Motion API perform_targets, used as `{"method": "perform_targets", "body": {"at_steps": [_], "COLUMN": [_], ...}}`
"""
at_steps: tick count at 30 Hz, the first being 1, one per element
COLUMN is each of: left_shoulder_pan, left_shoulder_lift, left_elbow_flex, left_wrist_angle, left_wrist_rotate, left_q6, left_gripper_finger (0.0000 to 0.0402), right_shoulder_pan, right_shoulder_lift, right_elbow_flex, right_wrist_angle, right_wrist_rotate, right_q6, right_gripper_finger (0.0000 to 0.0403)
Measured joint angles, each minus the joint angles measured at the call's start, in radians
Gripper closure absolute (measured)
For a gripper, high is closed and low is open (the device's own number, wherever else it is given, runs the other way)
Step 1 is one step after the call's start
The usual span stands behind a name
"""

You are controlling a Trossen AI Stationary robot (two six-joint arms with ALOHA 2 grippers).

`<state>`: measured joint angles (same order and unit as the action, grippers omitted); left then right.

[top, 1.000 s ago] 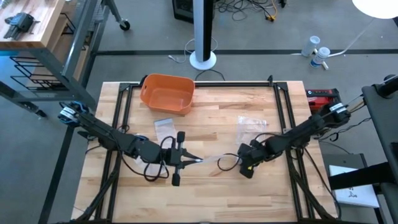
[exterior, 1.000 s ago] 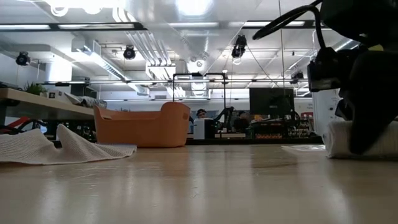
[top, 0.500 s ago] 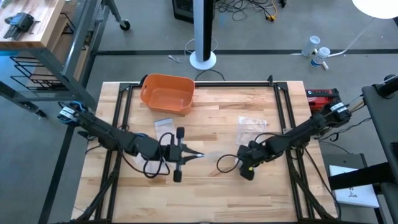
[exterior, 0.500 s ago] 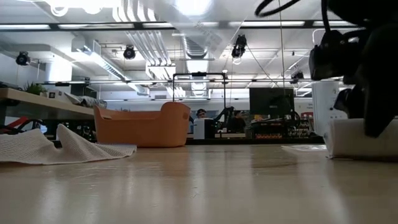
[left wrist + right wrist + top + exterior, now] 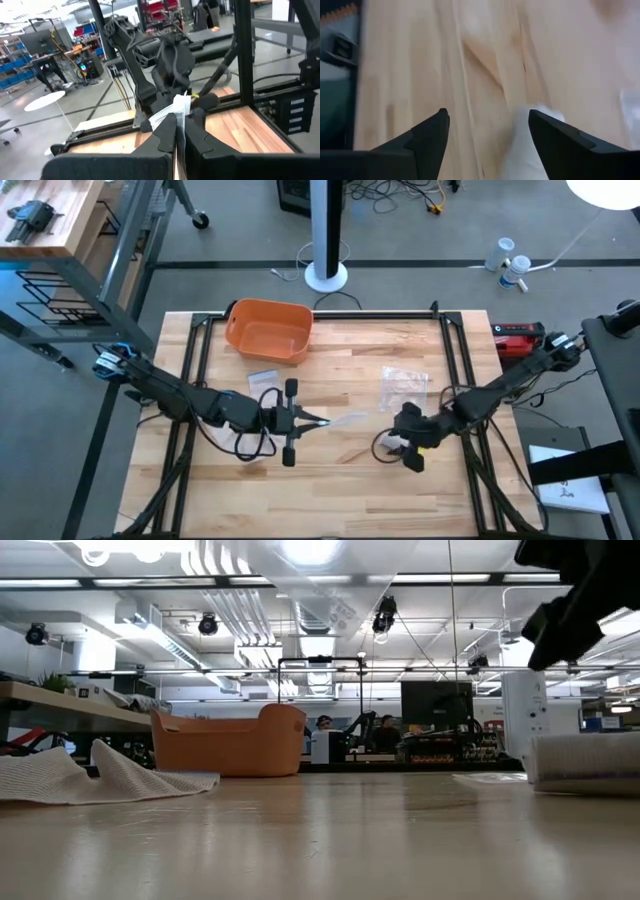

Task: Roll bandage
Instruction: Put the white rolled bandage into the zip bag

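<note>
The left gripper [image 5: 300, 423], left of centre in the high view, is clamped on the bandage [image 5: 345, 421], whose strip runs right toward a roll near the right gripper [image 5: 412, 448]. That gripper stands apart, holding nothing. The strip may sag or twist; the roll's exact spot is hard to see and could unwind.

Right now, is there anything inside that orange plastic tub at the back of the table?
From above, the orange plastic tub looks empty; only its bare orange floor shows. At table height, its wall hides the inside.
</note>
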<state>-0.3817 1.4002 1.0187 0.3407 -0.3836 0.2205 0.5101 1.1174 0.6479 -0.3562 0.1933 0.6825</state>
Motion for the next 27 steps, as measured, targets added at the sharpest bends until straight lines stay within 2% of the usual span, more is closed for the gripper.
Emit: {"method": "perform_targets", "body": {"at_steps": [3, 8, 11, 14, 16, 23, 27], "left_shoulder_pan": [0.000, -0.001, -0.001, -0.001, 0.000, 0.000, 0.000], "left_shoulder_lift": [-0.001, -0.001, -0.001, -0.001, 0.004, 0.027, 0.035], "left_elbow_flex": [0.000, 0.000, 0.000, -0.001, -0.003, -0.005, -0.006], "left_wrist_angle": [0.007, 0.007, -0.001, 0.004, 0.005, 0.014, 0.036], "left_wrist_rotate": [0.000, 0.000, 0.000, 0.001, 0.001, 0.001, 0.012], "left_q6": [-0.002, -0.022, -0.023, -0.033, -0.043, -0.026, -0.004], "left_gripper_finger": [0.0401, 0.0401, 0.0401, 0.0401, 0.0401, 0.0401, 0.0401], "right_shoulder_pan": [0.027, 0.058, 0.087, 0.107, 0.110, 0.110, 0.109], "right_shoulder_lift": [-0.036, -0.088, -0.134, -0.179, -0.197, -0.199, -0.199], "right_elbow_flex": [0.000, 0.000, 0.000, 0.000, 0.000, 0.000, 0.000], "right_wrist_angle": [0.002, 0.004, 0.021, 0.079, 0.118, 0.465, 0.598], "right_wrist_rotate": [0.084, 0.114, 0.200, 0.274, 0.279, 0.281, 0.281], "right_q6": [-0.049, -0.124, -0.191, -0.273, -0.343, -0.686, -0.791], "right_gripper_finger": [0.0156, 0.0172, 0.0180, 0.0187, 0.0190, 0.0192, 0.0196]}}
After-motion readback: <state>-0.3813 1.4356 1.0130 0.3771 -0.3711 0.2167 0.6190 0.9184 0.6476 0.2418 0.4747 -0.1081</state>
